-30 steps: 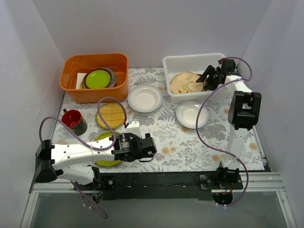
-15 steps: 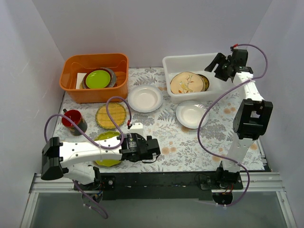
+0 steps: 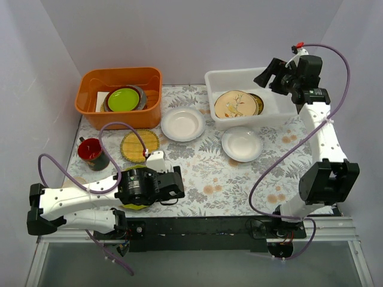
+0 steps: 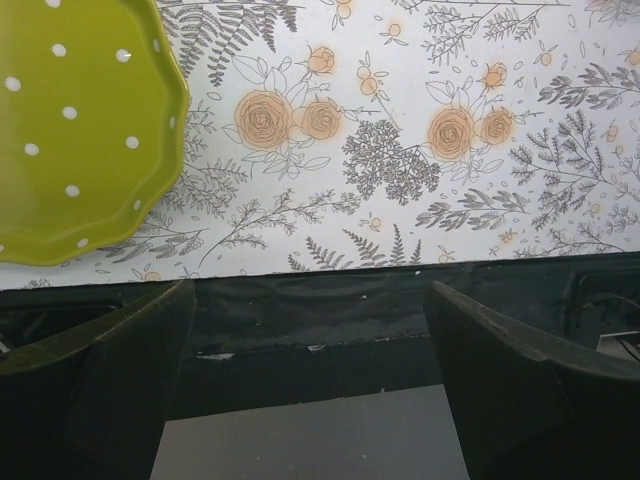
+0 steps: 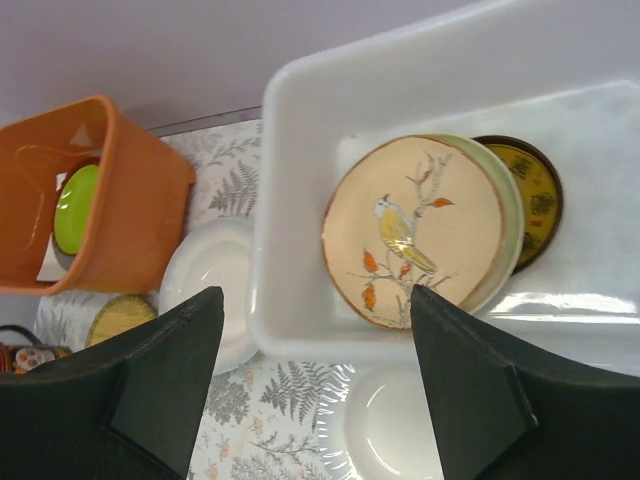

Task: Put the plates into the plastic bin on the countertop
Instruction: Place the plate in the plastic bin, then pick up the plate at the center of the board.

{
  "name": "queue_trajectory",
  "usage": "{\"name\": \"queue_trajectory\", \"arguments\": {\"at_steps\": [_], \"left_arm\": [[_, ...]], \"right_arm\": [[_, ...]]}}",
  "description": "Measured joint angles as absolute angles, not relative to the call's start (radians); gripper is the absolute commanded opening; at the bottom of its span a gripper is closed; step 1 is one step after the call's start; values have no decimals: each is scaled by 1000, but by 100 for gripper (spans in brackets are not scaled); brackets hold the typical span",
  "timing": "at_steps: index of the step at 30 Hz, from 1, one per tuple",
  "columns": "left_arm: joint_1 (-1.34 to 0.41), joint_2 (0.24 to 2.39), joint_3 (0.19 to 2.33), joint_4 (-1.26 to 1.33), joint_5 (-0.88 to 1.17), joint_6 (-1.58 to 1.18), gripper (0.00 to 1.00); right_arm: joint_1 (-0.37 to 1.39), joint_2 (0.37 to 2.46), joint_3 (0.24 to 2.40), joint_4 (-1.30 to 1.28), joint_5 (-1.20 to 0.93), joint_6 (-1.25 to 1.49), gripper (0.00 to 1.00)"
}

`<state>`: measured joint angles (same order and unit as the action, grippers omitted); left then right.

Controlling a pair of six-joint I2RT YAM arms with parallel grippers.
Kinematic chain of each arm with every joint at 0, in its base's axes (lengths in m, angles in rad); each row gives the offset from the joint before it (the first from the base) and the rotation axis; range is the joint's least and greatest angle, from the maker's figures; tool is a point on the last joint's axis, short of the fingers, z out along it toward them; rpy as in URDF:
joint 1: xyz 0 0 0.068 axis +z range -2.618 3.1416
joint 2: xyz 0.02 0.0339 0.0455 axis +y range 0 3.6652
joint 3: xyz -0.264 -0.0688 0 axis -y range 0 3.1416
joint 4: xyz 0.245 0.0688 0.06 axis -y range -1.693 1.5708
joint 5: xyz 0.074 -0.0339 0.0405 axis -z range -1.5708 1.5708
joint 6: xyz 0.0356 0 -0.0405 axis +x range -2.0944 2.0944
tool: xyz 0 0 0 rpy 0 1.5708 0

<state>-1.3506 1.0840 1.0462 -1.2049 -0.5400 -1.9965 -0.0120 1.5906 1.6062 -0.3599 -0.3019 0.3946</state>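
**Both my grippers open, three plates in the bin**

My right gripper (image 5: 315,298) hangs above the large translucent white plastic bin (image 3: 239,73), fingers spread wide with nothing between them. The bin stands at about one o'clock on the white fern-and-flower printed countertop (image 3: 206,173). Inside it lies the cream round plate painted with a bird (image 3: 234,104), resting on a pale green plate (image 5: 508,215). At their three o'clock a mustard yellow plate (image 5: 535,190) is partly covered by them.

Four plates lie outside the bin. One white round plate (image 3: 241,144) sits just beside the bin's near wall at six o'clock, and a second white plate (image 3: 182,124) lies at the bin's eight o'clock. The woven straw-yellow plate (image 3: 140,143) is at nine o'clock on the countertop, near a red mug (image 3: 91,149).

My left gripper (image 4: 308,290) is low over the near edge at seven o'clock, its jaws wide apart and empty. The lime green scalloped plate with white dots (image 4: 70,130) is at its ten o'clock, not touching the fingers.

At eleven o'clock an orange plastic tub (image 3: 119,118) holds a plain lime-green plate (image 3: 124,98).
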Motion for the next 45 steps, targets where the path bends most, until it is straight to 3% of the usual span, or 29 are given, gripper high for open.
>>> {"name": "queue_trajectory", "arguments": {"at_steps": [7,26,45], "left_arm": [[-1351,1050,1040,-1245,-542,-1997,98],[-1351,1076,1039,-1218,-542,-1997,98],[-1351,1125,1037,-1166,-542,-1997,98]], "right_arm": [[155,1400,1463,-357,-329,361,81],[394,1037,995,-366,-333,420,78],[719,955,676,-319,-207,575,77]]}}
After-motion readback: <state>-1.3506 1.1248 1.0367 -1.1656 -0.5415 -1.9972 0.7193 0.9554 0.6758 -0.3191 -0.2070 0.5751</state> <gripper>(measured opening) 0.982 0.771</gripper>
